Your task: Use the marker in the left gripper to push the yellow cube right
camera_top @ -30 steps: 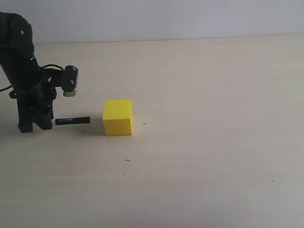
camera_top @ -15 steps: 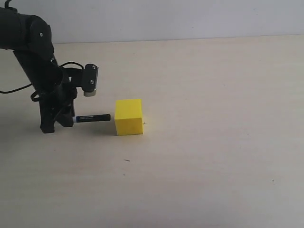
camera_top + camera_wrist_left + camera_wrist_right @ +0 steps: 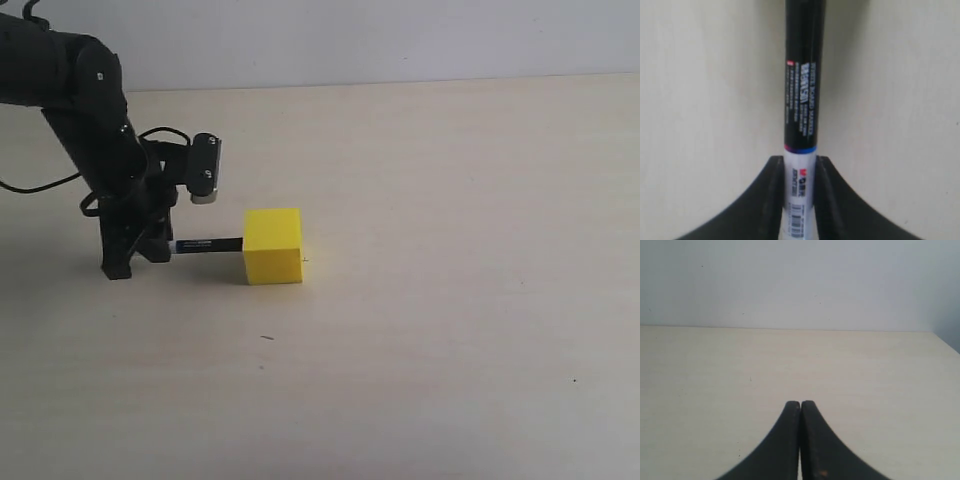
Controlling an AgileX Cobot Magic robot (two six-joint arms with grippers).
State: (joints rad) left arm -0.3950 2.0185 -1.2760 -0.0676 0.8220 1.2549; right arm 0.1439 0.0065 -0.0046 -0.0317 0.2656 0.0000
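The yellow cube (image 3: 273, 246) rests on the pale table (image 3: 450, 300) left of centre. My left gripper (image 3: 150, 250) stands just left of it, shut on the marker (image 3: 210, 243), which lies level and points right. The marker's black tip meets the cube's left face. In the left wrist view the fingers (image 3: 772, 200) clamp the marker's (image 3: 802, 85) white barrel while its black part sticks out ahead; the left gripper (image 3: 799, 162) hides nothing else, and the cube is out of that view. My right gripper (image 3: 800, 404) is shut and empty over bare table.
A black cable (image 3: 40, 185) trails left from the left arm. A small silver-and-black camera (image 3: 206, 168) juts from the wrist above the marker. The table's back edge (image 3: 400, 80) meets a pale wall.
The left arm has moved right with the marker. The cube sits further right than a second ago. The gap seen half a second ago between marker tip and cube has closed.
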